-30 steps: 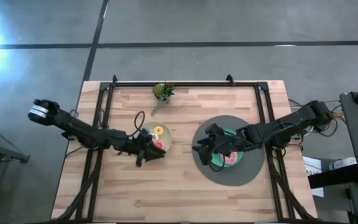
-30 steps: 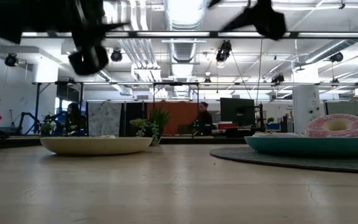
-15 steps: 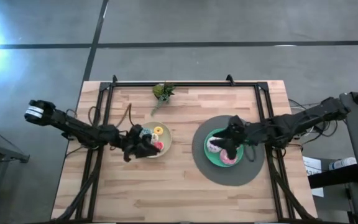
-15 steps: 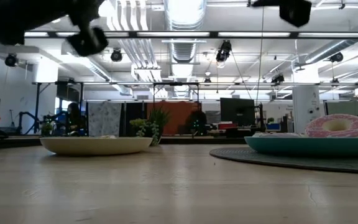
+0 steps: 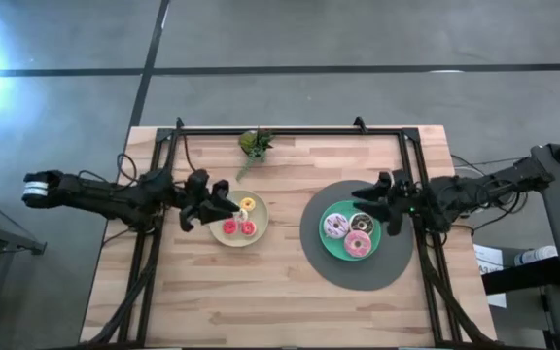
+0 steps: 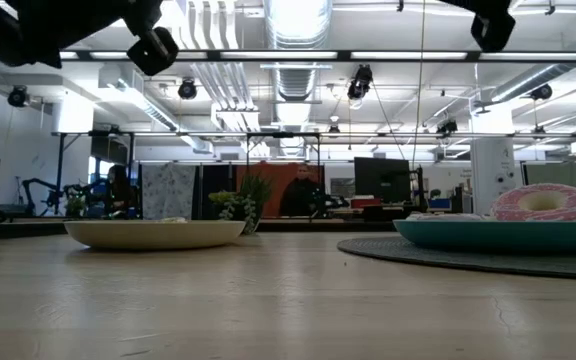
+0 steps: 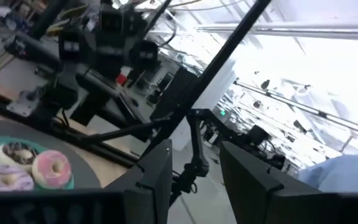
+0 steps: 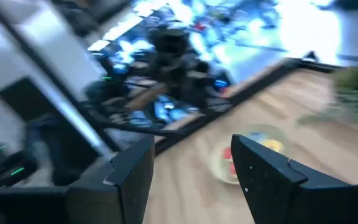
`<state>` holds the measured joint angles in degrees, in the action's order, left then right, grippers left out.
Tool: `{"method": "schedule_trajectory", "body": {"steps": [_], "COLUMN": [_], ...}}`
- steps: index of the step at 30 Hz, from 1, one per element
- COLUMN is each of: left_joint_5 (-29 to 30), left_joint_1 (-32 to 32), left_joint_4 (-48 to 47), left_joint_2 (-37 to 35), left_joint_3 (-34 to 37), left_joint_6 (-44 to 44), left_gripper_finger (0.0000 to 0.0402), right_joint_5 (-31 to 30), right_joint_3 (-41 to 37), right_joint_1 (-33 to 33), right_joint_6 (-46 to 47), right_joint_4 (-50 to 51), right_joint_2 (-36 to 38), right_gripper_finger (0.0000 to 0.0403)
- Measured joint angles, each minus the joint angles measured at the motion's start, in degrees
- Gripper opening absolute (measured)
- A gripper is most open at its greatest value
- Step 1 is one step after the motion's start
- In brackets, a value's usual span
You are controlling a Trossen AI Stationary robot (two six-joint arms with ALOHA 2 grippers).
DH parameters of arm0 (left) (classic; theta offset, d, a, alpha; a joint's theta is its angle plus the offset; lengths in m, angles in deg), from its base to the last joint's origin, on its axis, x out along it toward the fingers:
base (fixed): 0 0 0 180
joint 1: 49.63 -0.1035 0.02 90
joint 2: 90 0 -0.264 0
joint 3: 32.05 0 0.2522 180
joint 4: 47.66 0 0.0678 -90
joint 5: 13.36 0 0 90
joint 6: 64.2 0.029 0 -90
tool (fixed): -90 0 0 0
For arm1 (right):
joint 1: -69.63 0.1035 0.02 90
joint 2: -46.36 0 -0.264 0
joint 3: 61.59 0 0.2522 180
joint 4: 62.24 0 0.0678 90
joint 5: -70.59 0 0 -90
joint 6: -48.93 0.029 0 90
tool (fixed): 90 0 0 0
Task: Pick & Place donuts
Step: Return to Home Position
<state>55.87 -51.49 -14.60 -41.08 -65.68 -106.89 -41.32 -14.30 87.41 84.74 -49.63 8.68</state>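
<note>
Both arms have pulled back from the plates.
From above, the left claw (image 5: 217,202) sits just beside the beige plate (image 5: 236,239) of mini donuts (image 5: 229,227) (yellow and red), and the right claw (image 5: 375,204) is at the green plate's (image 5: 329,247) edge, by three big donuts (image 5: 357,244). Low down, a pink donut (image 6: 548,202) shows on that plate. In the wrist views, the left fingers (image 7: 157,180) and the right fingers (image 8: 129,180) are partly open.

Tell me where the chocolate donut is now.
High view: the chocolate donut lies on the teal plate, on the right half of the table, beside the pink donut.
</note>
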Motion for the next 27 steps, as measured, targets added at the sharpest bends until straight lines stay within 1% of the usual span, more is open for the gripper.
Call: {"method": "schedule_trajectory", "body": {"steps": [3, 6, 8, 10, 15, 21, 24, 27], "left_joint_5": [-1.06, -0.83, -0.82, -0.76, -0.91, -1.15, -0.95, -0.22], "left_joint_1": [-1.65, -2.22, -2.17, -2.16, -2.15, -2.15, -2.17, -2.30], "left_joint_4": [-1.86, -7.33, -11.79, -13.07, -12.92, -11.28, -15.61, -15.75], "left_joint_2": [-2.88, -6.33, -8.92, -11.26, -17.94, -25.55, -28.29, -29.35], "left_joint_3": [1.41, 2.63, 4.17, 5.91, 11.75, 19.35, 19.09, 19.32], "left_joint_6": [1.75, 3.48, 4.14, 4.41, 5.06, 2.31, 4.12, 6.59], "left_gripper_finger": [0.0110, 0.0110, 0.0110, 0.0110, 0.0110, 0.0110, 0.0110, 0.0110], "right_joint_5": [3.76, 3.94, 3.81, 4.00, 3.82, 3.84, 3.80, 3.80], "right_joint_3": [-7.14, -11.99, -14.21, -15.91, -19.32, -23.44, -25.20, -26.88], "right_joint_1": [0.11, 0.03, 0.03, 0.09, 0.07, 0.07, 0.04, 0.05], "right_joint_6": [-2.82, -4.61, -5.85, -6.66, -6.91, -6.64, -7.43, -8.69], "right_joint_4": [-11.24, -17.37, -17.92, -17.91, -17.97, -21.12, -22.28, -22.32], "right_joint_2": [2.52, 4.54, 5.72, 6.88, 9.12, 11.77, 13.07, 14.16], "right_gripper_finger": [0.0206, 0.0206, 0.0206, 0.0206, 0.0206, 0.0206, 0.0206, 0.0206]}}
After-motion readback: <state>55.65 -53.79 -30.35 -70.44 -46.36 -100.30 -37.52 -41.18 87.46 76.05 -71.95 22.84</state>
